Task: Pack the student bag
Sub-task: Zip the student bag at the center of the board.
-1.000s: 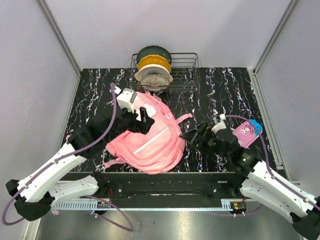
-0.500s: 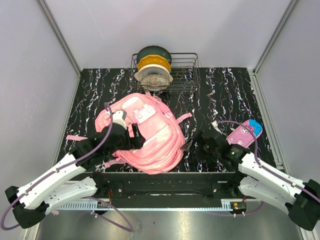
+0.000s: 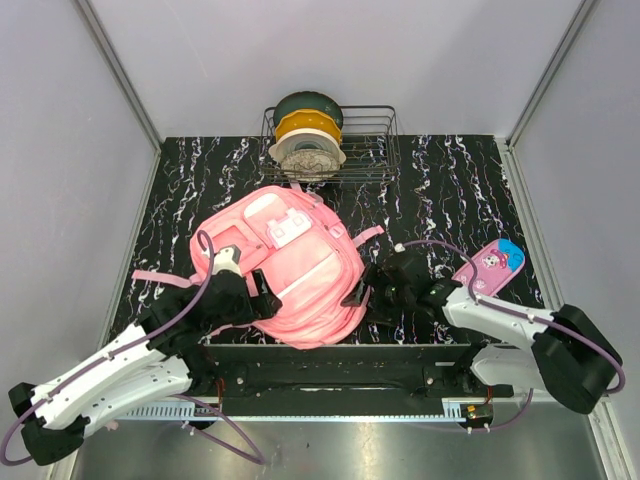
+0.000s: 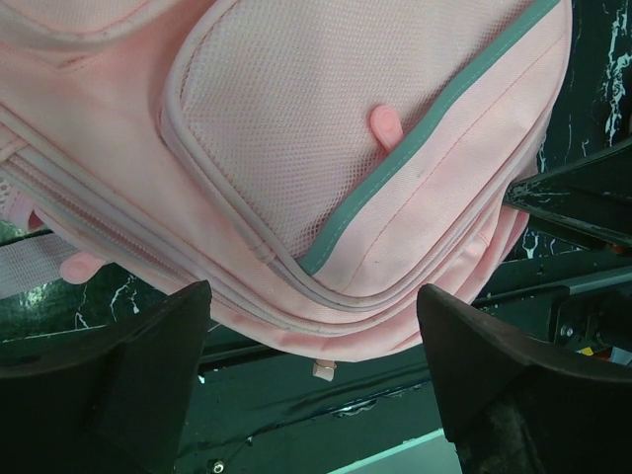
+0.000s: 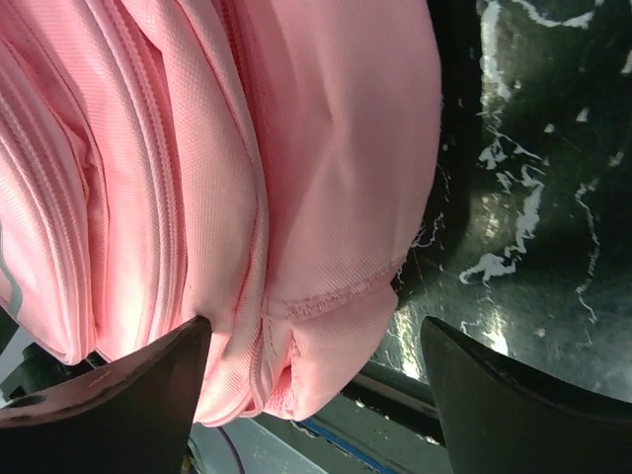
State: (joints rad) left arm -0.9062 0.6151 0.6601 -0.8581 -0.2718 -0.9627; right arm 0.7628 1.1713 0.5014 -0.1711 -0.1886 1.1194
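Student bag point(image 3: 290, 268) lies flat on the black marbled surface point(image 3: 450, 170), left of centre. Its front pockets face up. Its far end sits just in front of the wire basket point(image 3: 385, 128) at the back edge, and its near end reaches the front edge between the two arm bases. A loose pink strap point(image 3: 152, 276) trails toward the left wall.

Bare surface shows in a narrow strip to the left of the bag. A wider stretch shows to the right, where the pencil case point(image 3: 490, 265) lies near the right edge, well apart from the bag.

The left gripper point(image 3: 265, 297) is above the bag's near-left side with its jaws wide apart and nothing between them. The right gripper point(image 3: 360, 288) faces the bag's right flank, with its jaws spread around the edge.

The overhead view shows the whole layout but not whether either gripper touches the fabric. The left wrist view adds the mesh pocket point(image 4: 296, 128), a grey-green trim band point(image 4: 434, 148) and a small pink zip pull point(image 4: 387, 126). It also shows the bag's rounded near end above the front rail. The right wrist view shows the side seams and zip lines close up, with marbled surface beside the bag. Neither wrist view settles whether there is contact.
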